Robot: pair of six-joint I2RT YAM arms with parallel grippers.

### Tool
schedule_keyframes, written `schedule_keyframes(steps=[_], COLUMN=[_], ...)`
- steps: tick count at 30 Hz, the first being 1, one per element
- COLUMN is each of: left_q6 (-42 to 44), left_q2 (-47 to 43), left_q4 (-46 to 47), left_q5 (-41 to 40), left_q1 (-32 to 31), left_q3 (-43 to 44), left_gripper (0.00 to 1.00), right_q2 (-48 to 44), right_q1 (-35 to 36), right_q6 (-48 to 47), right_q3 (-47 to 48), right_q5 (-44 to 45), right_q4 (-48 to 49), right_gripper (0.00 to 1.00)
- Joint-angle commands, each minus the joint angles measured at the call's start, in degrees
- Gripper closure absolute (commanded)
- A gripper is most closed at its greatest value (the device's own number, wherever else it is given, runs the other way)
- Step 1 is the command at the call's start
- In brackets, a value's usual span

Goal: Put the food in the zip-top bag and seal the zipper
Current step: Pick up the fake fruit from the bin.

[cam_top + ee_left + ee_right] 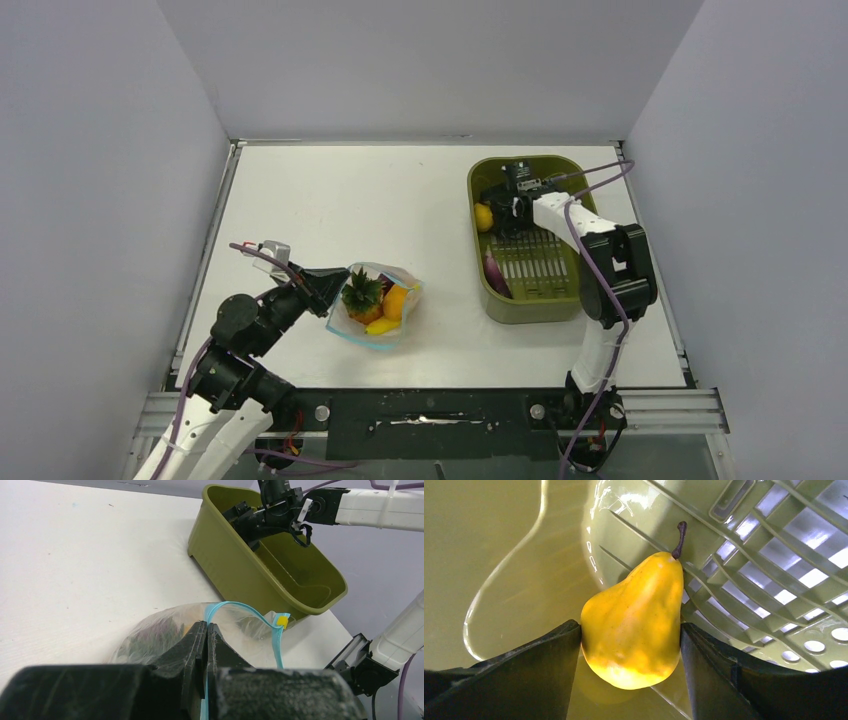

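The clear zip-top bag point(375, 308) lies on the table at the front left, mouth open. In it are an orange fruit with a green leafy top point(362, 293), a yellow-orange piece point(397, 301) and a yellow banana point(381, 325). My left gripper point(328, 290) is shut on the bag's teal zipper strip point(240, 608) at the near mouth edge point(206, 627); a yellow slider point(282, 621) sits on the strip. My right gripper point(497, 205) is inside the olive basin, jaws pressed on both sides of a yellow pear point(636, 625). A purple-pink piece point(495, 272) lies in the basin.
The olive-green basin point(530, 312) stands at the right, with a slotted drain rack point(774, 555) on its floor beside the pear. Its tall wall point(235, 575) stands between the bag and my right gripper. Grey walls enclose the table on three sides.
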Motion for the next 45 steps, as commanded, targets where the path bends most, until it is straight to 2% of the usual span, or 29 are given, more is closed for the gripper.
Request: schedule_keyframes(steps=[1, 9, 17, 26, 35, 40, 45], left_q6=[0.6, 0.5, 1.2, 2.2, 2.4, 0.2, -0.2], left_q2=[-0.5, 0.1, 0.6, 3.1, 3.9, 5.3, 6.8], left_q4=[1.8, 2.6, 4.6, 4.1, 2.4, 2.5, 1.6], left_q5=[-0.3, 0.0, 0.8, 1.0, -0.9, -1.5, -0.6], left_q1=[-0.2, -0.2, -0.2, -0.2, -0.2, -0.2, -0.2], left_q3=[2.0, 2.2, 1.3, 3.2, 4.7, 5.4, 6.3], left_gripper=[1.0, 1.0, 1.0, 1.0, 1.0, 1.0, 1.0], right_q2=[-2.9, -7.1, -14.2, -25.4, -35.7, -41.6, -48.2], right_q1=[-0.2, -0.8, -0.7, -0.4, 6.5, 9.8, 10.6], right_q6=[-1.1, -4.1, -14.5, -32.0, -55.0, -61.8, -68.2], right_q3=[-2.0, -5.4, -12.7, -15.2, -17.7, -20.4, -23.8], right_q5=[0.1, 2.1, 6.4, 10.7, 12.0, 7.8, -5.1], right_q4=[4.5, 4.7, 9.3, 9.1, 9.8, 12.6, 19.1], right_gripper=[0.43, 0.5, 0.55, 0.56, 0.56, 0.57, 0.55])
